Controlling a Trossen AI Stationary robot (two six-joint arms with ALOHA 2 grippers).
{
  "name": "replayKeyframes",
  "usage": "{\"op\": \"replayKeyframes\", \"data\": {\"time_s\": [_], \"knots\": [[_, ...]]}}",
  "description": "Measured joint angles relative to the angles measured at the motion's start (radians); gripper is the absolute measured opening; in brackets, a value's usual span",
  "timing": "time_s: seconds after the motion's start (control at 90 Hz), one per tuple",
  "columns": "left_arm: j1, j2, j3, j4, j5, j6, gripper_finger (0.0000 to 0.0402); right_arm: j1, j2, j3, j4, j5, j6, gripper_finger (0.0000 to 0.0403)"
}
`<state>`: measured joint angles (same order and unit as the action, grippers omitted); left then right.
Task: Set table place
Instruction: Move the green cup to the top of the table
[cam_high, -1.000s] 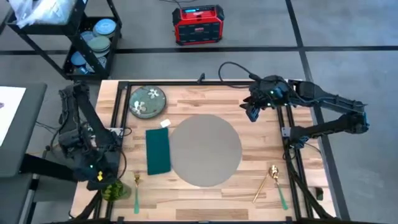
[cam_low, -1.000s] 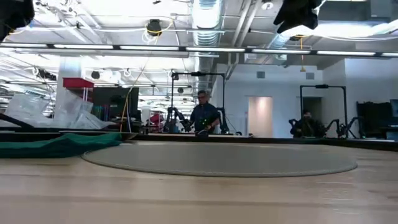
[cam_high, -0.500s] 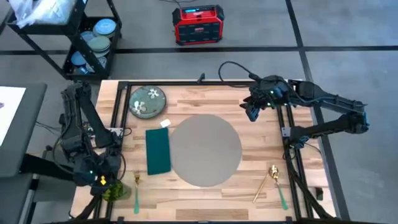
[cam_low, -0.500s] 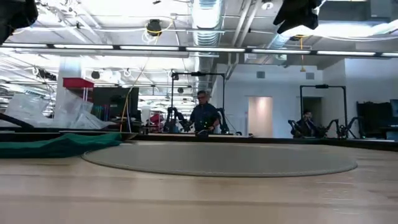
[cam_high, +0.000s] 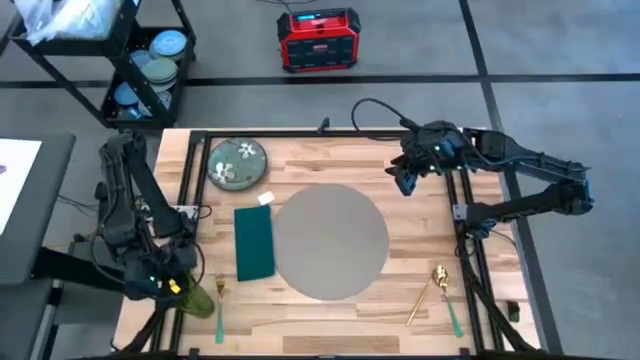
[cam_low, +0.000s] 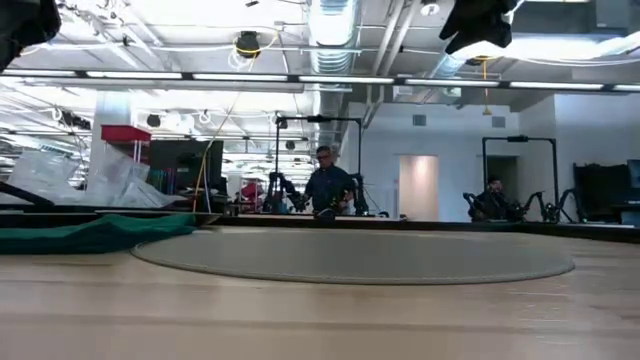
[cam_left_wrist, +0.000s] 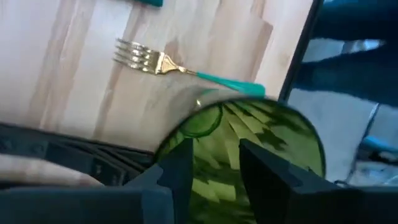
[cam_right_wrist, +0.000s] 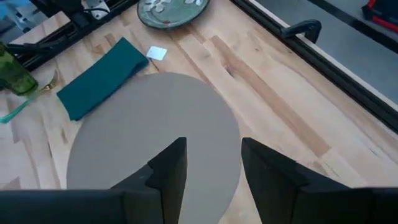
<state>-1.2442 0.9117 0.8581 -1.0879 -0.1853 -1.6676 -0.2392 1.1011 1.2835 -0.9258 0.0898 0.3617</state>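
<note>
Already left gripper (cam_left_wrist: 211, 163) open at green glass (cam_left_wrist: 242, 155), fork (cam_left_wrist: 161, 62) just ahead. Glass hard, slippery, breakable; grip mid-wall. Right gripper (cam_right_wrist: 208, 158) wide, empty, above placemat (cam_right_wrist: 149, 130).

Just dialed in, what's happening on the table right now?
The left gripper is at the table's front-left corner with its jaws open over a green glass, beside the gold fork. The right gripper hovers open over the back-right of the table, holding nothing. The grey placemat lies bare in the middle, the teal napkin just left of it, and the floral plate sits at the back-left. A spoon and another utensil lie front-right.
</note>
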Motion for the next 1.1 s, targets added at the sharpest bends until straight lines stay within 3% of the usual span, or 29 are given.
{"op": "replayKeyframes", "data": {"time_s": [0.489, 0.644, 0.878, 1.1], "knots": [[0.000, -0.068, 0.001, 0.189, 0.040, -0.270, 0.0112, -0.031, 0.000, 0.000, -0.005, 0.013, -0.046, 0.0144], [0.000, -0.064, 0.020, 0.090, 0.079, -0.370, 0.0111, -0.031, 0.000, 0.000, -0.010, 0.013, -0.068, 0.0144], [0.000, -0.037, 0.130, -0.175, 0.056, -0.412, 0.0111, -0.031, 0.000, 0.000, -0.011, 0.014, -0.079, 0.0144], [0.000, 0.025, 0.132, -0.186, 0.054, -0.394, 0.0111, -0.031, 0.000, 0.000, -0.048, 0.014, -0.079, 0.0144]]}}
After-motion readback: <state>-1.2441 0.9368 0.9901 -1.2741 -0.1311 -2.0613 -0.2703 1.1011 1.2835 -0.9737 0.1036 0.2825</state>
